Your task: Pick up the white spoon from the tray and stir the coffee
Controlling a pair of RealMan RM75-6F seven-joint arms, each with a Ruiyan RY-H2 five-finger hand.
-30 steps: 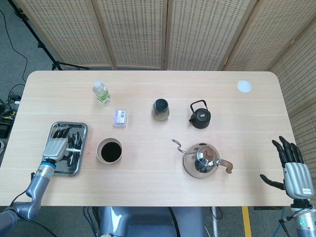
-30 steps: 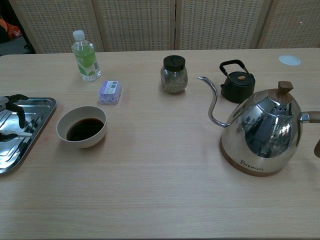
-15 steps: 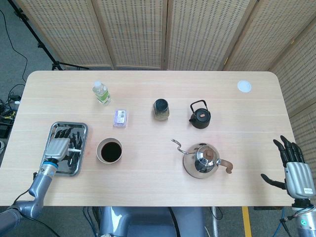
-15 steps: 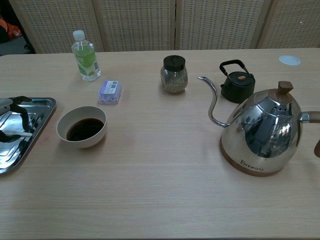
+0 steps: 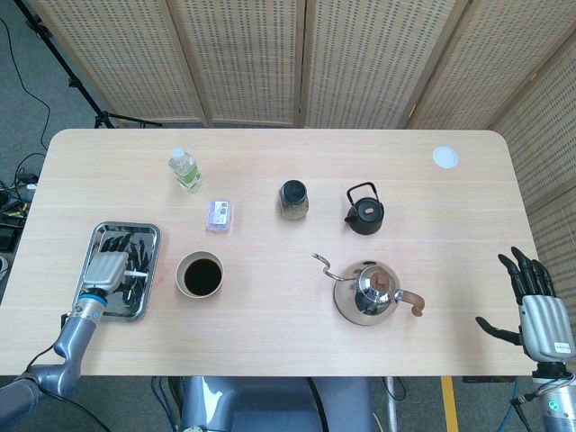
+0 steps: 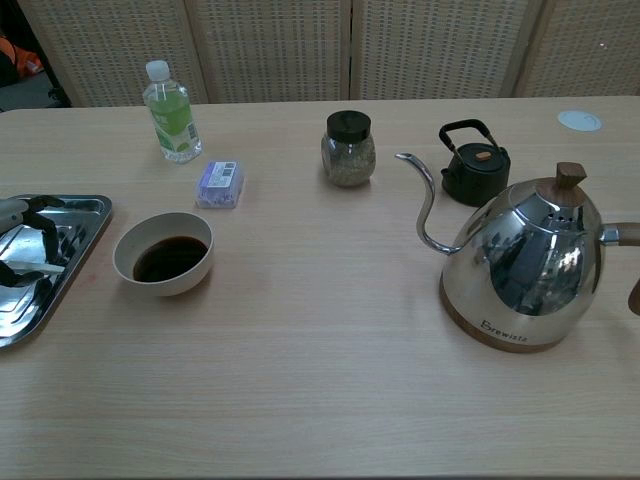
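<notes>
Steel tray point(image 5: 151, 232) under left hand point(image 5: 105, 268), grip unclear | right hand point(image 5: 538, 310) spread | coffee bowl point(image 5: 199, 274) beside tray

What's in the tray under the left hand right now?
The left hand sits over the tray, fingers down inside it. A bit of the white spoon pokes out beside them; the hand covers the rest, so a grip can't be confirmed.

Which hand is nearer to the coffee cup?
Left. The left hand is over the tray, just left of the coffee cup. The right hand is over the table's right end, past the steel kettle.
</notes>
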